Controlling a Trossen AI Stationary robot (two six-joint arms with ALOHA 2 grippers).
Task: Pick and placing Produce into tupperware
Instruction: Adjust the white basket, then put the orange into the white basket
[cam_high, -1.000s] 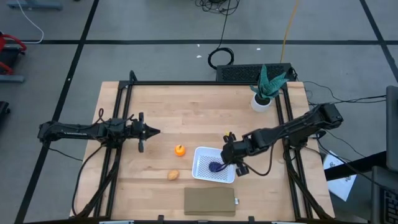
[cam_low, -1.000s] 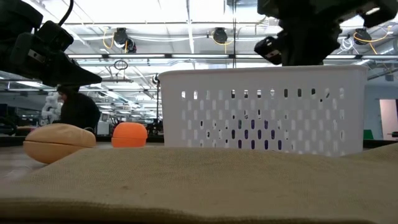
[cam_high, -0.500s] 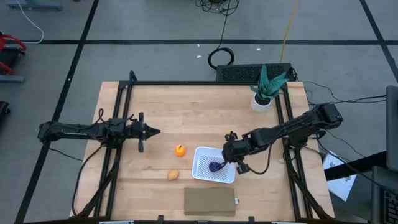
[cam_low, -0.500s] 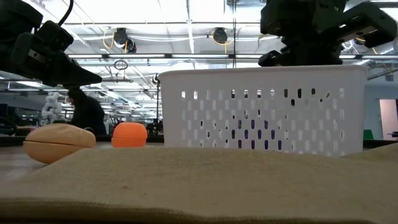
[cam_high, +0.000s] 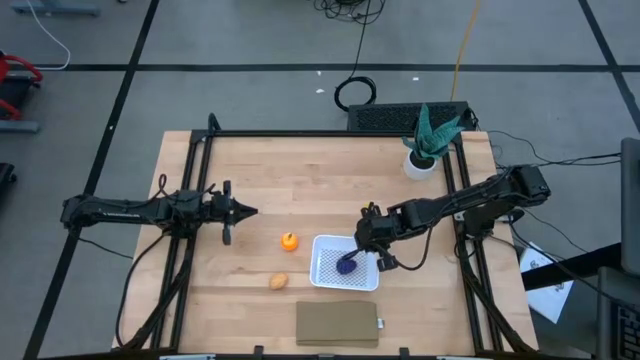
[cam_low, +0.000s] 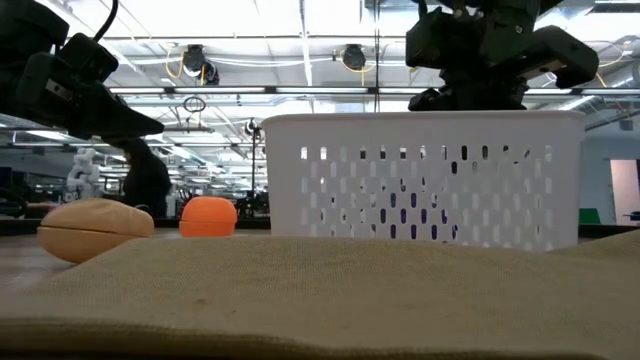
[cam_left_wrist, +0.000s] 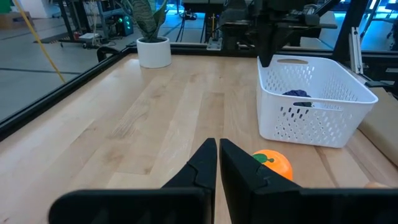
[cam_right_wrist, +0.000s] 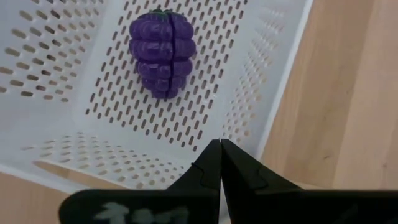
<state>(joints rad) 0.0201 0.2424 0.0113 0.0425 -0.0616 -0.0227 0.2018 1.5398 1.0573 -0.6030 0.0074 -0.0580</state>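
The purple lumpy piece (cam_right_wrist: 160, 53) lies on the mesh bottom of the white tupperware (cam_high: 322, 272), also seen from above (cam_high: 346, 266). The round orange piece (cam_high: 289, 241) and the tan oval (cam_high: 278, 281) rest on the wood to the container's left. My right gripper (cam_right_wrist: 219, 149) is shut and empty, hovering over the container's far-right wall (cam_high: 366, 250). My left gripper (cam_left_wrist: 217, 149) is shut and waits at the table's left (cam_high: 250, 211), pointing toward the orange piece (cam_left_wrist: 272, 165).
A flat brown mat (cam_high: 338, 323) lies at the near edge, just below the container. A potted plant (cam_high: 428, 145) stands at the far right corner. Black rails run along both table sides. A person (cam_low: 148, 180) shows in the room beyond.
My right gripper has shifted over the container toward the table's far edge, uncovering the purple piece, which stays on the container's bottom. The left arm has kept still.
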